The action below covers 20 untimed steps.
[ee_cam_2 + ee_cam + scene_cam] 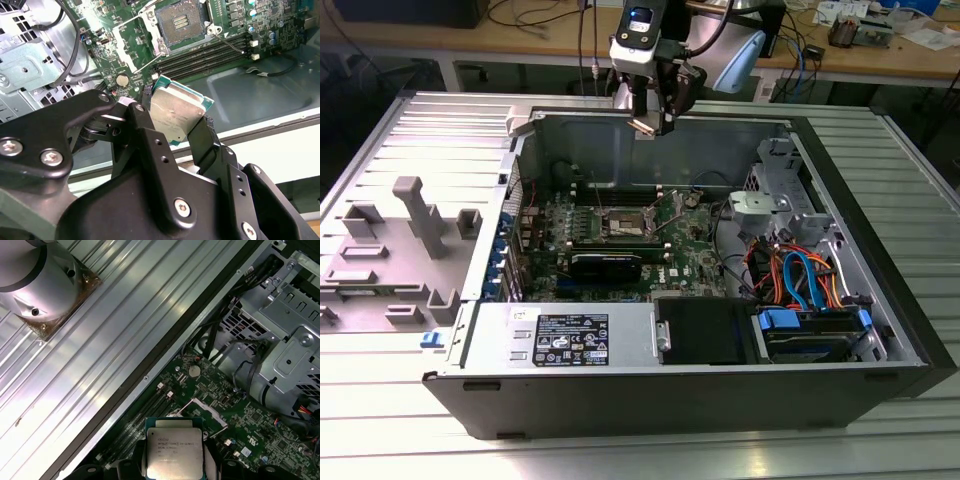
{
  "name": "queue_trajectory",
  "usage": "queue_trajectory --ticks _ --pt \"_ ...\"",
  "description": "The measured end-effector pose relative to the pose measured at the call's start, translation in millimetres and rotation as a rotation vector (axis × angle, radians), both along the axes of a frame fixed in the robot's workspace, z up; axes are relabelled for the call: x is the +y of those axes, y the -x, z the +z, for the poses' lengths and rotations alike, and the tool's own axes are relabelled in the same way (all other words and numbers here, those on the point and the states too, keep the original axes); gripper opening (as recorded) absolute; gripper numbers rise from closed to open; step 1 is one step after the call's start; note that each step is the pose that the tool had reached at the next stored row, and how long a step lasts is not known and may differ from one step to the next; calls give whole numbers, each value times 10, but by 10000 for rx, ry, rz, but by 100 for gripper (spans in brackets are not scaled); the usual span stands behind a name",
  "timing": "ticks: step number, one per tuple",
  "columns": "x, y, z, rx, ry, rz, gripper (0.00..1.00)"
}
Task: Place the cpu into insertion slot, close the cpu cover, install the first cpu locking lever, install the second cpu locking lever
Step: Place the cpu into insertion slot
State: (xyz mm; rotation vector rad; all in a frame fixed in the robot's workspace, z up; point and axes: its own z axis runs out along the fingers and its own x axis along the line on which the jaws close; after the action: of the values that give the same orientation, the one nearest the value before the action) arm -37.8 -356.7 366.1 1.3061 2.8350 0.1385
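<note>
Ribbed metal surface (380,420) carries an open PC case (650,400); claw (653,118) pinches cpu (175,117) by opposite edges, hanging well above insertion slot (181,22). Chip likely light, stiff, fragile; edge hold suits, underside contacts best untouched.

In the exterior view we stand off the arm, high and well back, looking down at a slant into the open computer case (670,385), so the whole case and the ribbed table (920,180) around it fit in. The second wrist view sits close behind the gripper (175,120), looking along its black fingers (145,135) to the motherboard (240,30) beyond. The first wrist view looks down past the cpu (174,452), very near its grey top, onto board and table. Both wrist views share the cpu, but only the second of them shows the insertion slot (181,22); all three share the motherboard around that slot.
</note>
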Motion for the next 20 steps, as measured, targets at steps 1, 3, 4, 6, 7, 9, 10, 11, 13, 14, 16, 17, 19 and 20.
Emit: queue_trajectory --ticks 1,3,4,6,7,9,10,11,13,14,16,17,19,20 --pt "0 0 0 0 0 -11 54" --pt "0 0 -1 -1 0 -50 54" --pt "0 0 -1 0 -1 -66 54" --pt "0 0 -3 0 -1 -149 54" --pt "0 0 -3 0 0 -184 54" --pt "0 0 -4 0 -1 -248 54" --pt "0 0 -4 0 0 -271 54" --pt "0 0 -5 0 0 -318 54" --pt "0 0 -6 0 -1 -381 54" --pt "0 0 -6 0 -1 -404 54" --pt "0 0 -7 0 -1 -461 54" --pt "0 0 -8 0 0 -485 54" --pt "0 0 -9 0 -1 -554 54" --pt "0 0 -10 0 -1 -594 54"
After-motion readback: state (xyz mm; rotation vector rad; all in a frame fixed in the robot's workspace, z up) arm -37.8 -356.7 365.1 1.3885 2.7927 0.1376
